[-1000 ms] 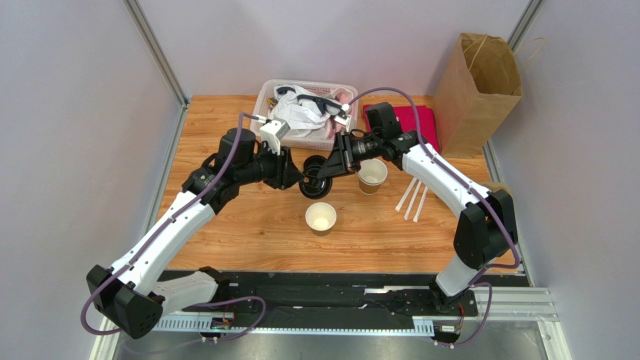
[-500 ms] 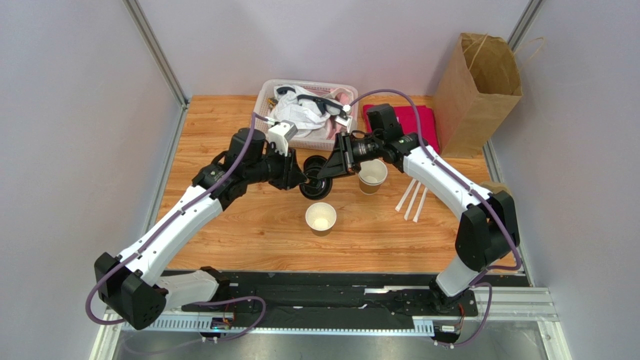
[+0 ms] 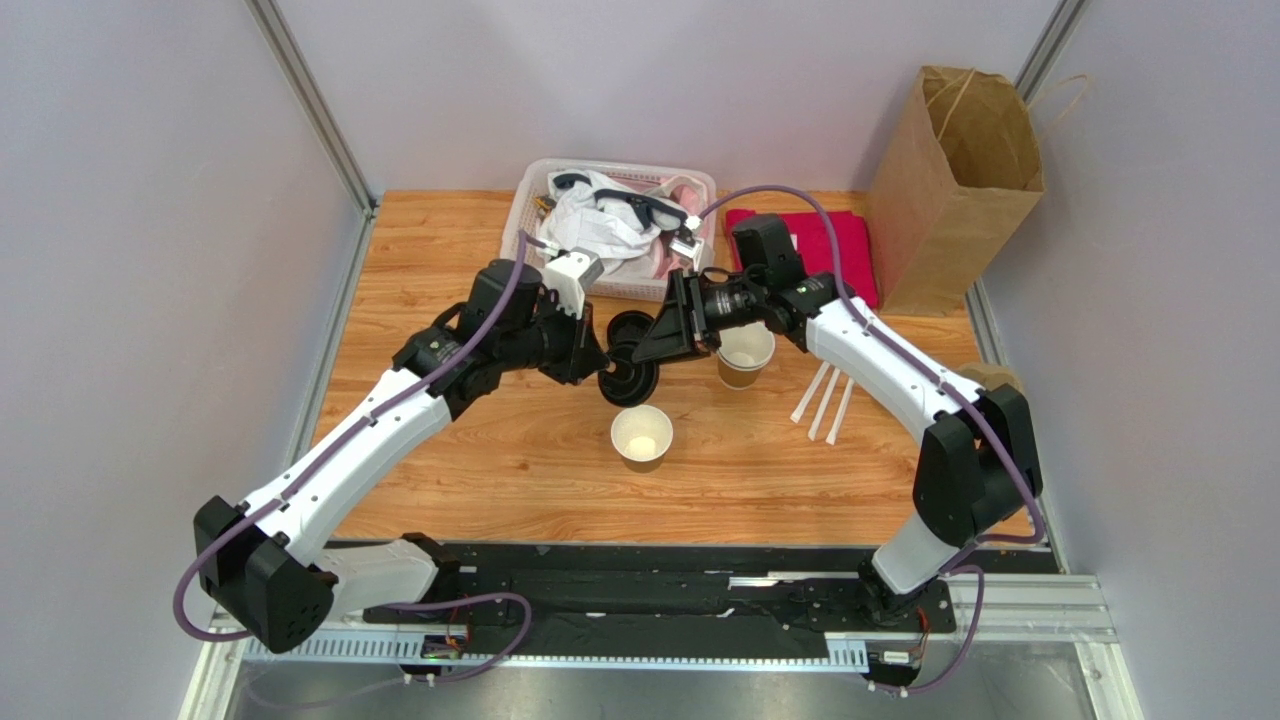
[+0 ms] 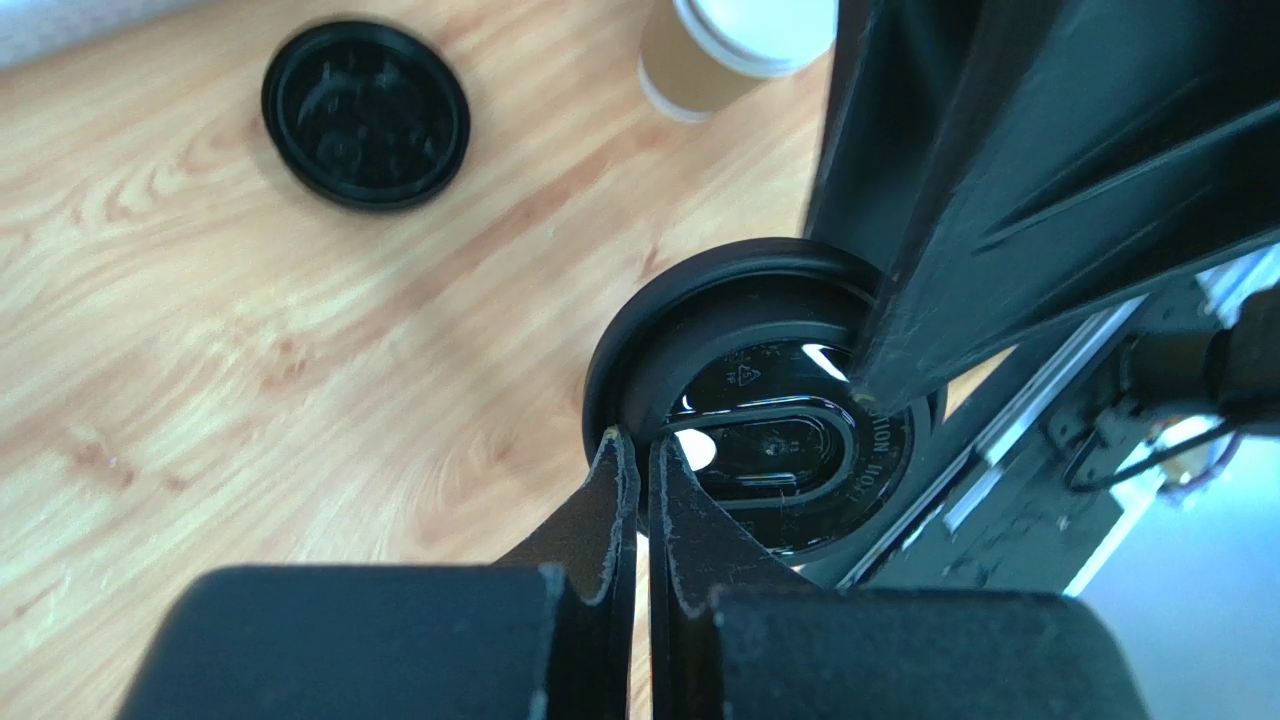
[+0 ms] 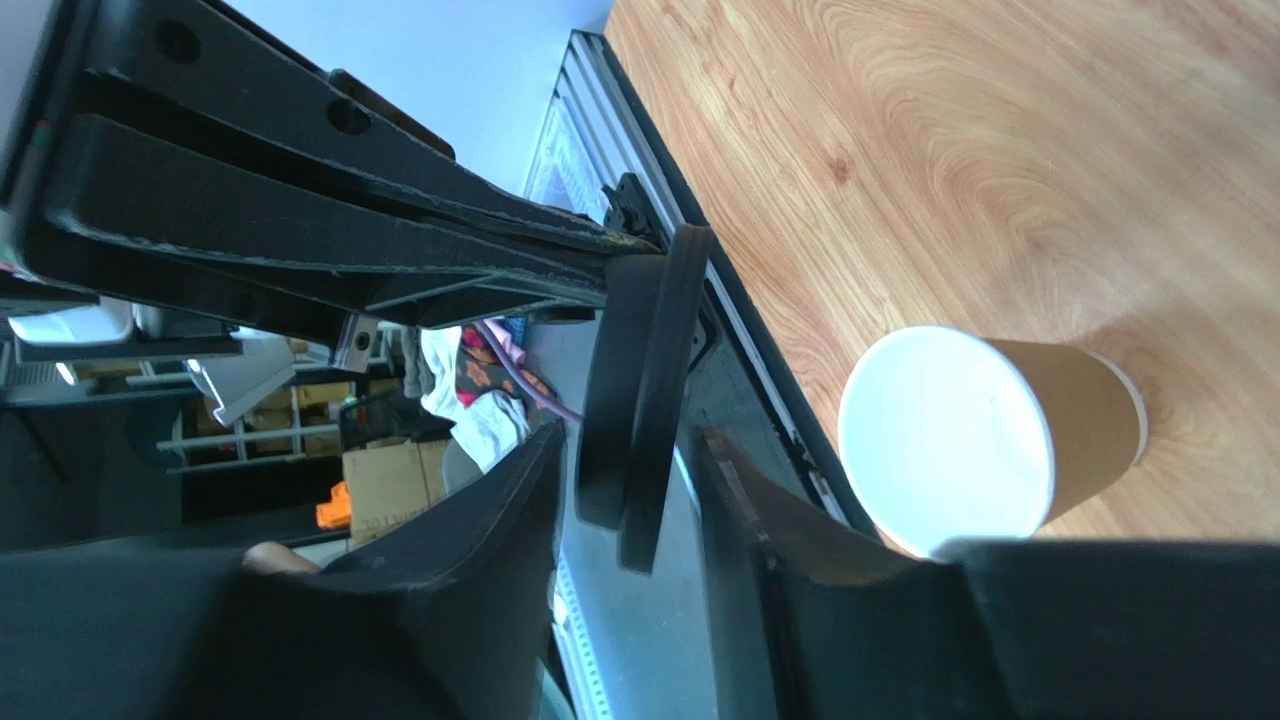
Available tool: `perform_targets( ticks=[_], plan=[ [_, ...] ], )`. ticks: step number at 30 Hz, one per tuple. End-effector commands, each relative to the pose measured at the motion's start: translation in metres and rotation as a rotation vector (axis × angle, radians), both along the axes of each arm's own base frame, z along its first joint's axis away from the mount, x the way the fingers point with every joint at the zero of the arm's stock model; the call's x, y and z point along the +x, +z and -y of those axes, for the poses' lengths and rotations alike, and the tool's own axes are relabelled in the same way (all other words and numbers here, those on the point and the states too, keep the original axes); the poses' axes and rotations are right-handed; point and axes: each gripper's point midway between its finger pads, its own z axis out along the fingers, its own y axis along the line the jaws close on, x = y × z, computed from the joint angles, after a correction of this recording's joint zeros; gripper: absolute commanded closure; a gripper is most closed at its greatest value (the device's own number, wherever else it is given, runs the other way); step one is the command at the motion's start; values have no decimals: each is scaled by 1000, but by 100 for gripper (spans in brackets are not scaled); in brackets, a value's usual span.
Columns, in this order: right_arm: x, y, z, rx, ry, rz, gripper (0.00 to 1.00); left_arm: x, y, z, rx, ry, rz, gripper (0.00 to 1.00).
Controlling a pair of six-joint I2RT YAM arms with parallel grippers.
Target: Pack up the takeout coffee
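Note:
Two brown paper takeout coffee cups stand open on the wooden table, one near the middle and one further right. Neither has a lid on. A black plastic lid hangs above the table between the arms, also seen as the lid from above. My left gripper is shut on its rim. My right gripper straddles the same lid edge-on, open, with a gap on each side. One cup stands just beside it. A second black lid lies flat on the table.
A tall brown paper bag stands open at the back right. A white basket of cloths sits at the back centre, with a red cloth beside it. White sticks lie right of the cups.
My left gripper has reached in and shut on the lid's rim. My right gripper's jaws have opened off the lid. My left wrist shifted slightly right.

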Motion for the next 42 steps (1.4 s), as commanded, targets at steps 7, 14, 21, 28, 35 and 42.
perform_targets(
  ticks=[7, 14, 21, 28, 35, 42],
  plan=[
    [29, 18, 56, -256, -190, 478, 4, -30, -15, -14, 176, -162, 38, 100],
    [58, 62, 136, -562, -326, 968, 0, -34, -28, -6, 244, -222, -44, 100],
    [-8, 97, 125, -369, -39, 1205, 0, -33, -44, 18, 329, -275, -54, 100],
    [-68, 57, 107, -250, 199, 1142, 0, -16, -62, 28, 411, -279, -80, 100],
    [-63, -6, 91, -450, 412, 1187, 8, -13, -77, 32, 483, -292, -105, 100],
    [-68, -25, 75, -497, 517, 1221, 23, -18, -84, 33, 526, -318, -124, 100]
  ],
)
